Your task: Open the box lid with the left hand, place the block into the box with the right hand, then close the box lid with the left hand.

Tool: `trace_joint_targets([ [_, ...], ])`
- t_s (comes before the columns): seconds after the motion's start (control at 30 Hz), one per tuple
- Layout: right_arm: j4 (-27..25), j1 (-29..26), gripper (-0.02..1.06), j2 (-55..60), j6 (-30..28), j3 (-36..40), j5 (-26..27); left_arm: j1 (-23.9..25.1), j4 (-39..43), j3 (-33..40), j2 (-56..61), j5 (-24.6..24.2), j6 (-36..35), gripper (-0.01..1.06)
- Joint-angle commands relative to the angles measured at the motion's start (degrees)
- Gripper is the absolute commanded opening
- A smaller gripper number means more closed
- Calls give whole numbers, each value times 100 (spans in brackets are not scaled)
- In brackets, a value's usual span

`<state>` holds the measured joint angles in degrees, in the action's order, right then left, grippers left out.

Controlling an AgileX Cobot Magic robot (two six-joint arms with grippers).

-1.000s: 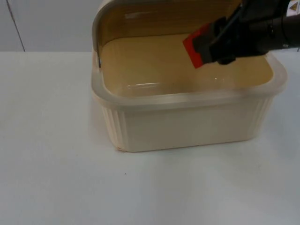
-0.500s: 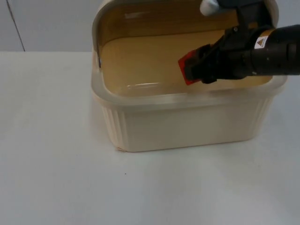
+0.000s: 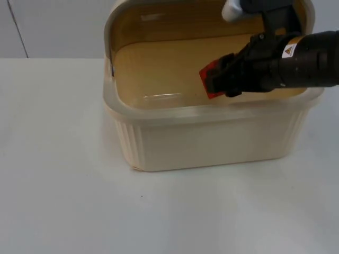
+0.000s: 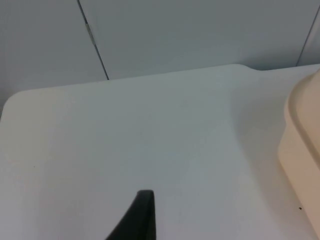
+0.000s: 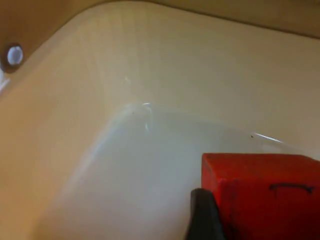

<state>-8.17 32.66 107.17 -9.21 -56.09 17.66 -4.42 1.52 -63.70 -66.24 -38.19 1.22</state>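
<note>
The cream box (image 3: 212,138) stands on the white table with its lid (image 3: 114,32) swung up at the back. My right gripper (image 3: 216,80) reaches into the box from the right and is shut on the red block (image 3: 207,78), held low near the front wall. In the right wrist view the red block (image 5: 260,195) sits beside one black fingertip (image 5: 202,215) over the box floor (image 5: 140,165). One black fingertip (image 4: 137,217) of the left gripper hangs above bare table, with the box's side (image 4: 302,145) off to one side; the left arm waits.
The grey partition wall (image 3: 53,26) rises behind the box. White table top (image 3: 79,201) spreads to the left and in front of the box. A small hinge stud (image 5: 15,55) is on the box's inner wall.
My right gripper has moved left and down into the box with the red block, then nearly stopped over the last half second. The box and lid have not moved.
</note>
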Motion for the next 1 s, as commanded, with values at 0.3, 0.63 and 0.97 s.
trace_joint_targets([
  [0.3, -74, -16, 101, -3, -81, -38, 57, -28, 46, 19, 43, 12, -2, 105],
  [0.63, -113, 8, 101, -725, -69, -38, -866, -28, 58, 19, 43, 2, -2, 105],
  [0.97, -404, 8, 101, -2066, -57, -38, -2488, -28, 58, 19, 43, 2, -2, 105],
])
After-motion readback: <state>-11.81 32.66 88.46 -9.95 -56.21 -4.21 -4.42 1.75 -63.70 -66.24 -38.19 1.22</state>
